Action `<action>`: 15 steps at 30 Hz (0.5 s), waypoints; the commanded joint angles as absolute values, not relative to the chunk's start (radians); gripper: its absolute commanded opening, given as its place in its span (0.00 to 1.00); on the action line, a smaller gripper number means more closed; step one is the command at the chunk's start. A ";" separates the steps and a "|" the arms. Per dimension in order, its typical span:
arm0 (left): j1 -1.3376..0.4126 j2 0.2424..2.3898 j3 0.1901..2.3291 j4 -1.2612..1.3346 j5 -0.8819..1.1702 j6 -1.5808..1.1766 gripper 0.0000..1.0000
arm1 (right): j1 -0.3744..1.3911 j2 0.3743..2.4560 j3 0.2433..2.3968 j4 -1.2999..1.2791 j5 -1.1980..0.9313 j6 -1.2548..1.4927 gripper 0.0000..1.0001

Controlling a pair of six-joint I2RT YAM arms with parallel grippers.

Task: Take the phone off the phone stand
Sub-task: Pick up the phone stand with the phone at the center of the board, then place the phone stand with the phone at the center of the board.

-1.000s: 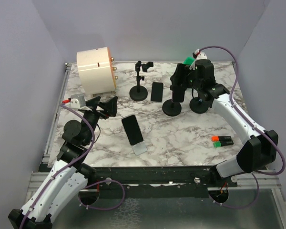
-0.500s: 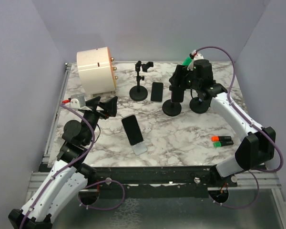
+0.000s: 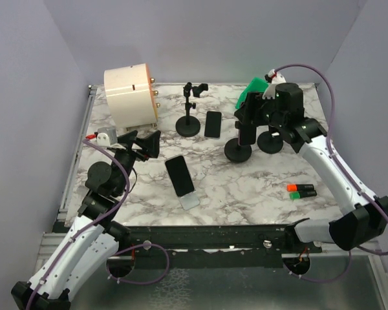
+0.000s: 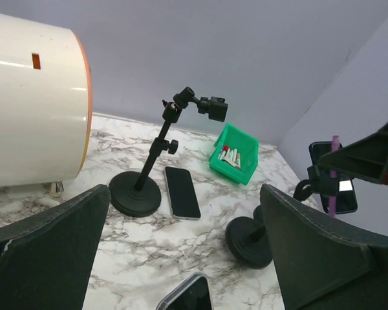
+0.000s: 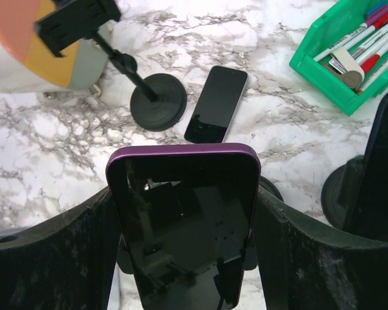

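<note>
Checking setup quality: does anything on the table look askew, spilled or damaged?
Nothing looks spilled or broken. The only oddity is the phone near the middle of the table, lying crooked with its near end on or against a pale flat piece.

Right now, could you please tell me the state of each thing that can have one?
purple phone: upright in its stand, screen dark, not yet removed.
right gripper: shut on the purple phone's sides.
left gripper: open, empty.
far phone stand: clamp empty.
black phone beside it: lying flat, screen dark.
green bin: open, holding markers.
</note>
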State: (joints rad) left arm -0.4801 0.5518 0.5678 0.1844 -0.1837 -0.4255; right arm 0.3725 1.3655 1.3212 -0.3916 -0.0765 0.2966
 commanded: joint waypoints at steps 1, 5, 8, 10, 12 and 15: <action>-0.483 0.565 0.559 0.192 -0.154 -0.417 0.99 | 0.420 1.233 1.363 -0.431 -0.116 0.259 0.41; -0.483 0.573 0.562 0.190 -0.143 -0.417 0.99 | 0.512 1.168 1.365 -0.503 -0.091 0.189 0.39; -0.483 0.577 0.562 0.191 -0.136 -0.419 0.99 | 0.569 1.139 1.377 -0.566 -0.078 0.162 0.37; -0.483 0.583 0.562 0.192 -0.129 -0.420 0.99 | 0.595 1.125 1.369 -0.585 -0.098 0.178 0.37; -0.483 0.594 0.564 0.192 -0.117 -0.423 0.99 | 0.604 1.106 1.336 -0.566 -0.161 0.230 0.37; -0.483 0.615 0.567 0.190 -0.104 -0.428 0.99 | 0.617 1.068 1.277 -0.496 -0.216 0.324 0.37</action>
